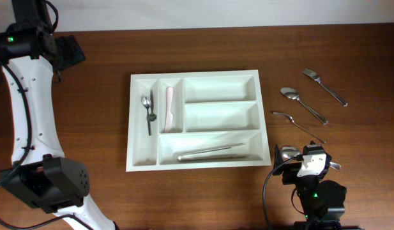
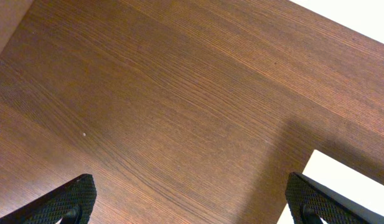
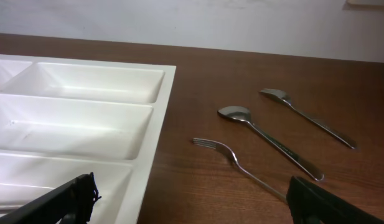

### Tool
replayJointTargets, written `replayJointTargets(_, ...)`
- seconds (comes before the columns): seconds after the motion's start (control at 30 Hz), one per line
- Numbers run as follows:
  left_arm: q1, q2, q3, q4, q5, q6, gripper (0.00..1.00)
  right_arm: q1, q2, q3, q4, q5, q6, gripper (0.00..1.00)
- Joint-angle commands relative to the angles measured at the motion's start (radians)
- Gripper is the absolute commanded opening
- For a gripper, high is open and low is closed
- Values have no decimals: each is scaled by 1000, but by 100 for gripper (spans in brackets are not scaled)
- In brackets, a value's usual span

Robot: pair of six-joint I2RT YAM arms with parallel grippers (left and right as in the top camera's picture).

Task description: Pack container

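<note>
left pincer [image 2: 192, 198] wide open, empty | right pincer [image 3: 190, 199] wide open, empty

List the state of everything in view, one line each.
Container: partly packed, two short compartments empty.
Left gripper: open, empty.
Right gripper: open, empty.
Spoon: lying on table, unpacked.
Near fork: lying on table, unpacked.
Far fork: lying on table, unpacked.

My black fingertips [image 2: 70, 199] look matt and knurled. The brown wooden table [image 2: 179, 93] is matt, grained. The white rectangular plastic tray [image 3: 73, 130] is smooth, faintly glossy; the metal spoon [image 3: 272, 142] shines.
</note>
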Motion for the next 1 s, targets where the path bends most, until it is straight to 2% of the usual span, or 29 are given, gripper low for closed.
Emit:
replayJointTargets(0.0, 2, -5, 8, -4, -8, -3, 99, 9, -11, -9, 1, -8, -2, 99)
replayJointTargets(0.37, 2, -5, 8, -4, -8, -3, 99, 9, -11, -9, 4, -9, -2, 99)
replayJointTargets(0.5, 2, -5, 8, -4, -8, -3, 99, 9, -11, -9, 39, 49, -3, 99)
replayJointTargets(0.63, 2, -5, 8, -4, -8, -3, 99, 9, -11, 11, 134, -6, 61, 99)
replayJointTargets(0.7, 2, -5, 8, -4, -8, -3, 99, 9, -11, 45, 129, -10, 116, 99)
replayJointTargets(0.8, 2, -5, 8, -4, -8, -3, 99, 9, -11, 131, 51, -29, 127, 99)
replayJointTargets(0.97, 2, -5, 8, -4, -8, -3, 99, 9, 26, 370, -199, -25, 100, 99)
